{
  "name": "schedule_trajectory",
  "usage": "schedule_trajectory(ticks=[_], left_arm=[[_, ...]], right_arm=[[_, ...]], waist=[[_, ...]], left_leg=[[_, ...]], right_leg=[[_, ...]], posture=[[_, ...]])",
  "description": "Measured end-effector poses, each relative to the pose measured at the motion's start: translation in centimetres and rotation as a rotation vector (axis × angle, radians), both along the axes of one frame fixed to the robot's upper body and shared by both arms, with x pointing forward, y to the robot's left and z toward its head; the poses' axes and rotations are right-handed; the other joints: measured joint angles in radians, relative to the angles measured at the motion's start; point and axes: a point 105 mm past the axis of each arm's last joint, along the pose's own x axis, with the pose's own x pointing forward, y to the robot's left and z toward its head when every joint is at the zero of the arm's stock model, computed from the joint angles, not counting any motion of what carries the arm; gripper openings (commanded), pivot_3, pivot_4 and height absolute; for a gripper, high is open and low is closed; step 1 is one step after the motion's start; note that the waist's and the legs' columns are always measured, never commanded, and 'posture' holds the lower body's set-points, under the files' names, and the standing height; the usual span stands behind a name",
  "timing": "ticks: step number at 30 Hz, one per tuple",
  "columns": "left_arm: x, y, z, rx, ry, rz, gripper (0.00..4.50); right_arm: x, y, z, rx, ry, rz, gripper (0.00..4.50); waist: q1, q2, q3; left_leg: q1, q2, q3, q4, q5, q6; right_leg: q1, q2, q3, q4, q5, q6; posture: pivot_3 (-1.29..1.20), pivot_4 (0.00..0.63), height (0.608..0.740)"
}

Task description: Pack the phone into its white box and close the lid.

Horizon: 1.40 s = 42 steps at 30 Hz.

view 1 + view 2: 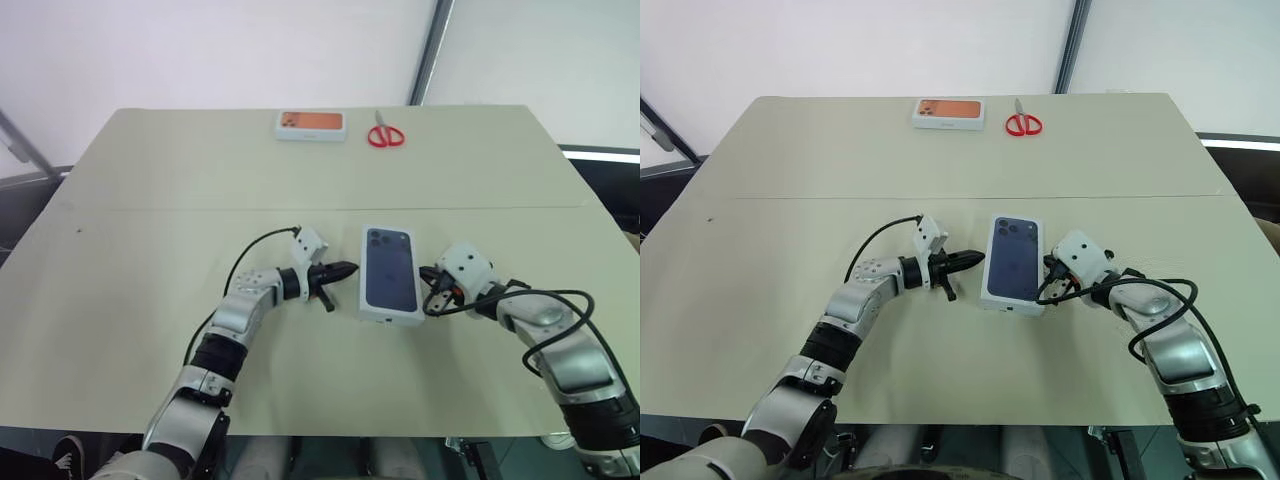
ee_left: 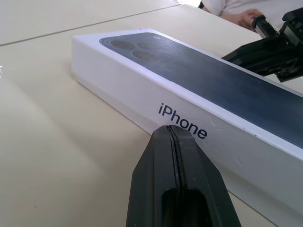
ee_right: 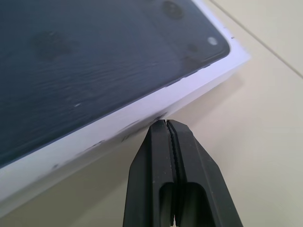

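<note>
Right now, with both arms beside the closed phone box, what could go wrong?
1. The shut fingers of the left gripper and of the right gripper meet the lid from opposite sides; uneven pushing could turn it.
2. Pressing may dent its white wall.
3. It could slide across the table.

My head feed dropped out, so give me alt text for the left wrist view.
The left gripper, fingers shut, points its tip at the long white side of the lid, by the printed word iPhone. The lid's top shows a dark blue phone picture; the right gripper reaches its far side.
</note>
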Motion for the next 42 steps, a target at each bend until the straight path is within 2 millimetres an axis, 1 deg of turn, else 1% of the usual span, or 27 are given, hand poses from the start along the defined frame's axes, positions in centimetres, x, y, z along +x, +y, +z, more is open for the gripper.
schedule_trajectory(ticks=[3,5,7,8,9,11,12,13,14,16,17,19,20,22,23,24,25,28,30,33,34,36,38,40,41,42], left_arm=[[0.2,0.4,0.7,-0.003,-0.021,0.006,0.0],[0.6,0.8,1.3,-0.008,-0.033,0.021,0.0],[1.1,0.9,2.3,-0.027,-0.054,0.033,0.0],[1.4,0.8,3.0,-0.043,-0.064,0.037,0.0],[1.8,0.4,4.2,-0.093,-0.066,0.048,0.0],[2.3,-0.7,6.2,-0.161,-0.083,0.043,0.0],[2.3,-1.4,7.1,-0.185,-0.095,0.031,0.0],[2.4,-1.8,7.5,-0.191,-0.104,0.021,0.0],[2.2,-2.2,7.4,-0.191,-0.104,0.011,0.0],[1.9,-3.0,5.9,-0.166,-0.069,-0.012,0.0],[1.6,-3.1,4.9,-0.145,-0.049,-0.026,0.0],[0.7,-3.4,2.5,-0.081,0.002,-0.075,0.0],[0.4,-3.2,1.6,-0.056,0.014,-0.088,0.0],[0.1,-2.8,1.0,0.039,-0.055,-0.127,0.0],[-0.2,-2.5,0.6,0.075,-0.082,-0.148,0.0],[-0.4,-2.1,0.3,0.081,-0.091,-0.158,0.0],[-0.5,-1.9,0.3,0.08,-0.091,-0.158,0.0],[-0.3,-1.5,0.2,0.079,-0.087,-0.144,0.0],[0.0,-1.2,0.3,0.052,-0.055,-0.119,0.0],[1.2,0.4,0.5,0.014,0.002,-0.04,0.79],[1.4,1.2,0.6,0.014,0.007,-0.018,1.28],[2.0,3.0,1.8,0.008,-0.027,0.026,2.32],[2.5,4.8,3.5,0.005,-0.083,0.069,3.32],[3.0,7.3,4.5,0.03,-0.123,0.119,4.29],[3.2,9.0,4.9,0.054,-0.138,0.155,4.41],[3.2,10.6,5.0,0.081,-0.151,0.18,4.41]], right_arm=[[0.0,-0.8,0.5,-0.033,-0.015,0.003,0.04],[0.5,-2.1,1.3,-0.041,-0.042,-0.034,0.04],[1.1,-2.8,2.4,-0.033,-0.078,-0.06,0.04],[1.5,-2.8,2.9,-0.025,-0.095,-0.063,0.04],[1.9,-2.4,3.9,0.003,-0.126,-0.06,0.04],[2.5,-1.4,5.2,0.051,-0.165,-0.033,0.04],[2.7,-0.9,5.6,0.065,-0.179,-0.018,0.04],[2.8,-0.6,5.9,0.077,-0.183,-0.005,0.04],[2.8,-0.3,5.9,0.089,-0.179,0.01,0.04],[2.3,0.2,5.0,0.09,-0.139,0.045,0.04],[1.9,0.6,4.2,0.09,-0.106,0.066,0.04],[0.8,1.5,1.8,0.062,-0.026,0.117,0.04],[0.5,1.8,1.5,0.05,-0.021,0.132,0.04],[-0.1,1.9,1.2,0.013,-0.005,0.158,0.04],[-0.4,2.0,1.0,-0.001,0.004,0.165,0.04],[-0.6,2.0,0.9,-0.008,0.008,0.168,0.04],[-0.6,2.0,0.9,-0.012,0.009,0.168,0.04],[-0.6,1.9,0.9,-0.01,0.007,0.157,0.04],[-0.3,1.9,1.1,0.034,0.015,0.135,0.04],[0.2,1.7,1.6,0.151,0.044,0.095,0.85],[0.3,1.6,2.1,0.177,0.037,0.092,1.31],[0.5,1.2,3.3,0.221,0.004,0.083,2.39],[0.6,0.8,4.1,0.207,-0.026,0.087,3.37],[0.5,0.1,4.1,0.139,-0.033,0.098,4.39],[0.5,-0.3,3.9,0.125,-0.024,0.096,4.46],[0.4,-0.5,3.9,0.133,-0.016,0.097,4.46]], waist=[[0.0,0.0,0.0],[0.0,0.0,0.0],[0.0,0.0,0.0],[0.0,0.0,0.0],[0.0,0.0,0.0],[0.0,0.0,0.0],[0.001,0.0,0.0],[0.001,0.0,0.0],[0.0,0.0,0.0],[0.0,0.0,0.0],[-0.001,0.0,0.0],[-0.003,0.0,0.0],[-0.006,0.0,0.0],[-0.01,-0.001,-0.001],[-0.01,0.0,-0.001],[-0.011,-0.001,-0.001],[-0.011,-0.001,-0.001],[-0.012,-0.001,-0.001],[-0.015,-0.001,-0.001],[-0.02,-0.001,0.0],[-0.021,-0.001,0.0],[-0.025,-0.001,0.0],[-0.024,-0.001,0.0],[-0.023,-0.001,0.0],[-0.023,-0.001,0.0],[-0.025,-0.001,0.0]], left_leg=[[0.0,0.0,0.0,0.0,0.0,0.0],[0.0,0.0,0.0,0.0,0.0,0.0],[0.0,0.0,0.0,0.0,0.0,0.0],[0.0,0.0,0.0,0.0,0.0,0.0],[0.0,0.0,0.0,0.0,0.0,0.0],[0.0,0.0,0.0,0.0,0.0,0.0],[0.0,0.0,0.0,0.001,0.0,0.0],[0.0,0.0,0.0,0.001,0.0,0.0],[0.0,0.0,0.0,0.001,0.0,0.0],[0.0,0.0,0.0,0.001,0.0,0.0],[0.0,0.0,0.0,0.001,0.0,0.0],[0.0,0.0,0.0,0.001,0.0,0.0],[0.0,0.0,0.0,0.001,0.0,0.0],[0.004,0.0,0.0,0.001,0.0,0.0],[0.008,0.001,0.0,-0.001,0.0,0.0],[0.013,0.001,0.0,-0.003,-0.001,0.001],[0.015,0.001,0.0,-0.004,-0.001,0.001],[0.016,0.001,0.0,-0.004,-0.001,0.001],[0.016,0.001,0.0,-0.004,-0.001,0.001],[0.015,0.001,0.0,-0.005,-0.001,0.001],[0.014,0.001,0.0,-0.006,-0.001,0.001],[0.012,0.001,0.0,-0.007,-0.001,0.0],[0.012,0.001,0.0,-0.007,-0.001,0.0],[0.012,0.001,0.0,-0.007,-0.001,0.0],[0.012,0.001,0.0,-0.007,-0.001,0.0],[0.012,0.001,0.0,-0.007,-0.001,0.0]], right_leg=[[0.0,0.0,0.0,0.0,0.0,0.0],[0.0,0.0,0.0,0.0,0.0,0.0],[0.0,0.0,0.0,0.0,0.0,0.0],[0.0,0.0,0.0,0.0,0.0,0.0],[0.0,0.0,0.0,0.0,0.0,0.0],[0.0,0.0,0.0,0.0,0.0,0.0],[0.001,0.0,-0.001,0.0,0.0,0.0],[0.001,0.0,-0.001,-0.001,0.0,0.0],[0.001,0.0,-0.001,-0.001,0.0,0.0],[0.001,0.0,-0.001,-0.001,0.0,0.0],[0.001,0.0,-0.001,-0.001,0.0,0.0],[0.001,0.0,-0.001,0.0,0.0,0.0],[0.001,0.0,0.0,0.0,0.0,0.0],[0.004,0.001,-0.001,0.0,0.0,0.0],[0.008,0.001,-0.001,-0.002,0.0,0.0],[0.013,0.0,-0.001,-0.004,-0.001,0.0],[0.015,0.0,-0.001,-0.005,-0.001,0.0],[0.017,0.0,-0.001,-0.005,-0.001,0.0],[0.016,0.0,-0.001,-0.005,-0.001,0.0],[0.014,0.0,0.0,-0.005,-0.001,0.001],[0.013,0.0,0.0,-0.004,-0.001,0.001],[0.01,0.0,0.0,-0.004,-0.001,0.001],[0.01,0.0,0.0,-0.004,-0.001,0.001],[0.01,0.0,0.0,-0.004,-0.001,0.001],[0.01,0.0,0.0,-0.004,-0.001,0.001],[0.01,0.0,0.0,-0.004,-0.001,0.0]], posture=[[0.0,0.15,0.74],[0.0,0.15,0.74],[0.0,0.15,0.74],[0.0,0.15,0.74],[0.0,0.15,0.74],[0.0,0.15,0.74],[0.0,0.15,0.74],[0.0,0.15,0.74],[0.0,0.15,0.74],[0.0,0.15,0.74],[0.0,0.15,0.74],[0.0,0.15,0.74],[0.0,0.15,0.74],[0.0,0.15,0.74],[0.0,0.15,0.74],[0.0,0.15,0.74],[0.0,0.15,0.74],[0.0,0.15,0.74],[0.0,0.15,0.74],[0.0,0.15,0.74],[0.0,0.15,0.74],[0.0,0.15,0.74],[0.0,0.15,0.74],[0.0,0.15,0.74],[0.0,0.15,0.74],[0.0,0.15,0.74]])
